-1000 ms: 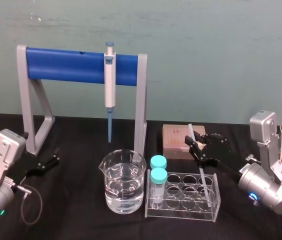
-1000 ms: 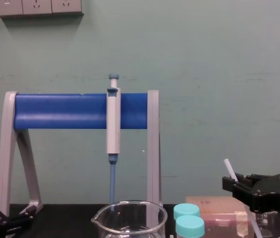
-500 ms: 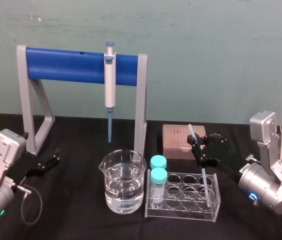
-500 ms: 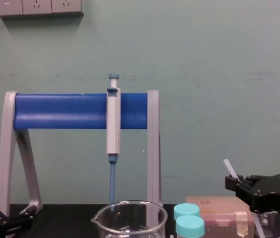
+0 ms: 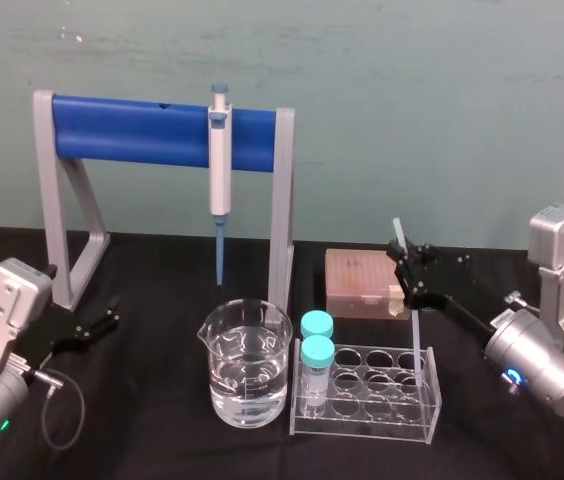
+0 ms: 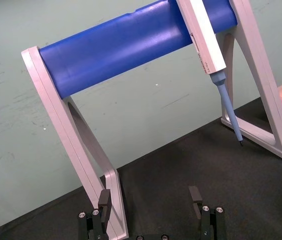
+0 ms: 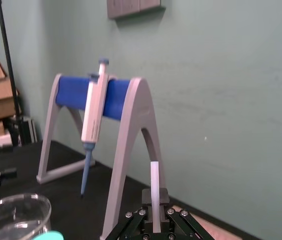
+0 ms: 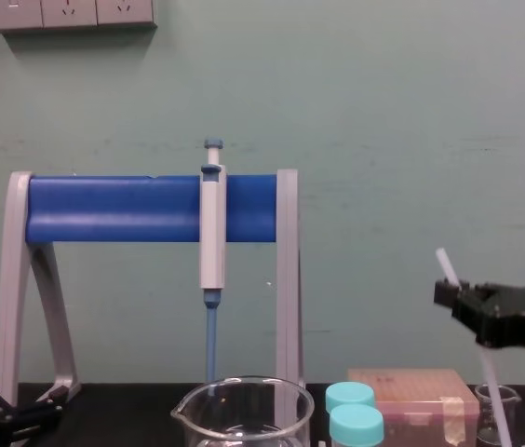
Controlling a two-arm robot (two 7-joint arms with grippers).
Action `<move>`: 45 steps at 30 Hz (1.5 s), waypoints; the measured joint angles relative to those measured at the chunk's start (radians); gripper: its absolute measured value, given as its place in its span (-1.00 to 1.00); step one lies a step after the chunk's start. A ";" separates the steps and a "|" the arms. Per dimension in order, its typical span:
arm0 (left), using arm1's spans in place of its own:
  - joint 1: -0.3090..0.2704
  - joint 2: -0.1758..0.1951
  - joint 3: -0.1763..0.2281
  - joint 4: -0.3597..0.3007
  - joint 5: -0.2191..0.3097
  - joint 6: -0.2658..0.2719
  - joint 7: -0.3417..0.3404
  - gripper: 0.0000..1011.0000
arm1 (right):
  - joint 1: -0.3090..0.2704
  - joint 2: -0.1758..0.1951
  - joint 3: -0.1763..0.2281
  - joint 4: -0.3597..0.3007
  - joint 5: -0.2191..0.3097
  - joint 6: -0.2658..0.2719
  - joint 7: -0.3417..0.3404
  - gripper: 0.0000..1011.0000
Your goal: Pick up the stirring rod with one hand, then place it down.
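Note:
My right gripper [image 5: 408, 270] is shut on the stirring rod [image 5: 398, 235], a thin translucent white rod held nearly upright with a slight tilt. The rod's top pokes above the fingers, and its lower part hangs down at the right end of the clear tube rack [image 5: 367, 395]. In the chest view the stirring rod [image 8: 445, 264] runs through the right gripper [image 8: 458, 300] at the right side. The right wrist view has the rod [image 7: 154, 180] standing between the closed fingers of the gripper [image 7: 154, 202]. My left gripper [image 5: 102, 322] rests open and empty on the table at the left; its fingers [image 6: 105, 199] stand apart.
A grey and blue stand [image 5: 152, 130] holds a pipette [image 5: 220, 170] at the back. A beaker of water [image 5: 246, 365] sits in the middle, next to two teal-capped tubes [image 5: 315, 350] in the rack. A pink box [image 5: 362, 283] lies behind the rack. A small beaker [image 8: 497, 410] stands at the right.
My right gripper closed on the stirring rod, then raised it and carried it a little to the right. The left arm has stayed still.

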 joint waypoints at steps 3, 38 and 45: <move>0.000 0.000 0.000 0.000 0.000 0.000 0.000 0.98 | -0.009 -0.005 0.019 -0.019 0.011 -0.010 0.001 -0.86; 0.000 0.000 0.000 0.000 0.000 0.000 0.000 0.98 | -0.044 -0.060 0.128 -0.032 -0.166 -0.336 0.005 -0.86; 0.000 0.000 0.000 0.000 0.000 0.000 0.000 0.98 | -0.047 -0.082 0.147 -0.010 -0.136 -0.335 0.025 -0.86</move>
